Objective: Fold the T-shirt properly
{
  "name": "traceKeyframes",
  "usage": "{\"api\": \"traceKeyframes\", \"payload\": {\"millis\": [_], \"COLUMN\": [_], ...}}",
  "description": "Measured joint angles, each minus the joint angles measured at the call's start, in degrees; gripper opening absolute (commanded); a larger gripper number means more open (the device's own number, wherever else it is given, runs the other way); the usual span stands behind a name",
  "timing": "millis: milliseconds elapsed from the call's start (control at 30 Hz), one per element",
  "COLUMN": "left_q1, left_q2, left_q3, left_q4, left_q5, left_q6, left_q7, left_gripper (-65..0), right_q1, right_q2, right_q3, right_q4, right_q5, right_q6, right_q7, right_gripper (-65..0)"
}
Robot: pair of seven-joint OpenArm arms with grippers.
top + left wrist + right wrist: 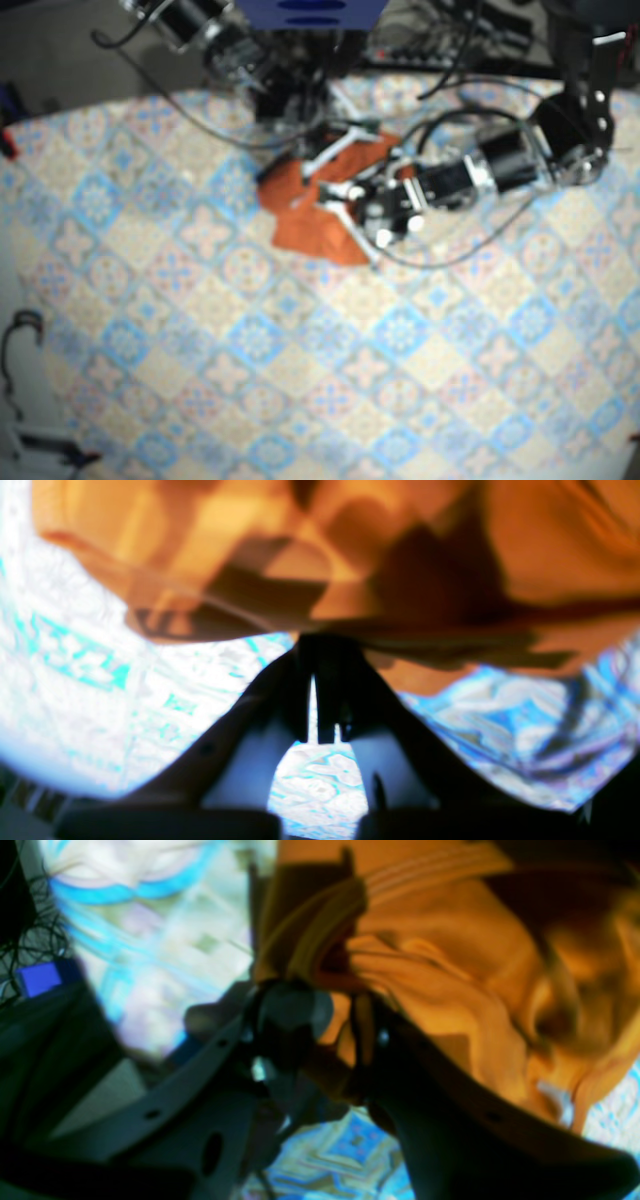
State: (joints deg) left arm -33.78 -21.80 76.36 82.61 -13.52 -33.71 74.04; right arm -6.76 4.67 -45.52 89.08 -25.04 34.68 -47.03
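The orange T-shirt point(315, 215) lies bunched in a crumpled heap on the patterned tablecloth near the table's far middle. My right gripper point(335, 150) reaches down from the far side onto the heap's top edge. In its wrist view a thick fold of the T-shirt point(450, 990) fills the gap of the right gripper point(340, 1040), which is part open. My left gripper point(350, 205) comes in from the right over the heap. Close up, the left gripper point(322, 642) has its dark fingers almost together, pinching the lower edge of the T-shirt point(350, 555).
The patterned tablecloth point(300, 350) covers the table around the shirt. Cables point(440, 40) and a blue box point(310, 10) crowd the far edge. A dark cable loop point(20, 330) lies at the left edge.
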Motion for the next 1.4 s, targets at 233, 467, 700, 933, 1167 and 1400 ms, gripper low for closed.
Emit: {"api": "traceKeyframes", "payload": {"millis": [233,467,700,933,1167,1400], "left_q1": [-0.5,-0.5,-0.5,0.3,1.1,3.1], "left_q2": [-1.9,-3.7,-5.9,-6.4,-6.8,-9.7], "left_q3": [-0.3,-4.8,-8.5,-10.3,-13.0,-22.6], "left_q4": [3.1,6.5,12.0,12.2,12.2,13.0], "left_q5": [0.0,-0.1,-0.2,-0.2,-0.2,-0.5], "left_q6": [0.1,-0.1,-0.1,-0.2,-0.1,-0.1], "left_q7": [0.1,2.2,3.2,4.5,4.6,4.5], "left_gripper": [-65.0,-60.3,-53.8,-53.0,-53.0,-53.0], "right_q1": [0.1,-0.1,-0.3,-1.5,-2.1,-4.4], "right_q2": [0.0,0.0,0.1,-1.1,-1.5,-1.7], "right_q3": [1.0,1.1,2.3,6.6,9.2,16.6], "right_q4": [0.0,0.7,5.8,9.2,10.7,16.3], "right_q5": [-0.7,-6.1,-6.4,-6.4,-6.4,-6.3], "right_q6": [0.0,0.1,0.1,0.2,0.0,0.2], "right_q7": [0.0,-0.2,-4.2,-4.4,-4.2,-3.7], "right_gripper": [-45.6,-45.4,-45.3,-36.7,-29.7,-25.4]}}
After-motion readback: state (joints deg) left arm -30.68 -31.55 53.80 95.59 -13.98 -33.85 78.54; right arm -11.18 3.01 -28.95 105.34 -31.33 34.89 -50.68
